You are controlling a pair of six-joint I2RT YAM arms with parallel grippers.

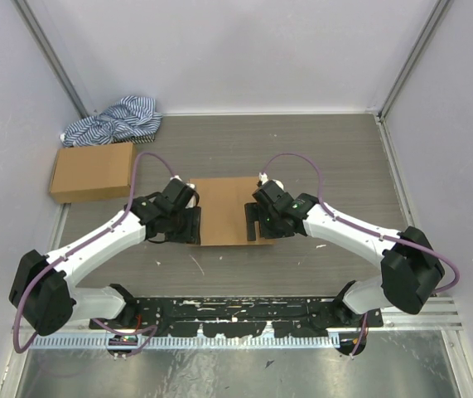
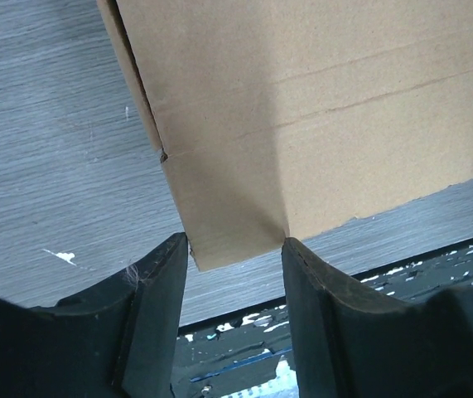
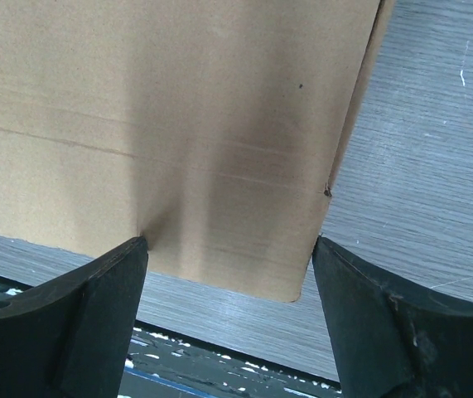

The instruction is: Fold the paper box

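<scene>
The paper box [image 1: 224, 209] is a flat brown cardboard shape lying on the grey table between both arms. My left gripper [image 1: 188, 225] is at its near left corner and my right gripper [image 1: 259, 224] is at its near right corner. In the left wrist view the paper box [image 2: 302, 108] shows creases and a side slit, and its corner reaches between the open jaws of the left gripper [image 2: 236, 245], whose fingertips sit against the corner's two edges. In the right wrist view the right gripper [image 3: 229, 245] stands open, wider, astride the rounded corner of the paper box [image 3: 178, 124].
A smaller ready-made brown box [image 1: 91, 172] lies at the back left, with a striped blue and white cloth [image 1: 113, 120] behind it. A black strip flecked with white [image 1: 244, 315] runs along the near edge by the arm bases. White walls enclose the table.
</scene>
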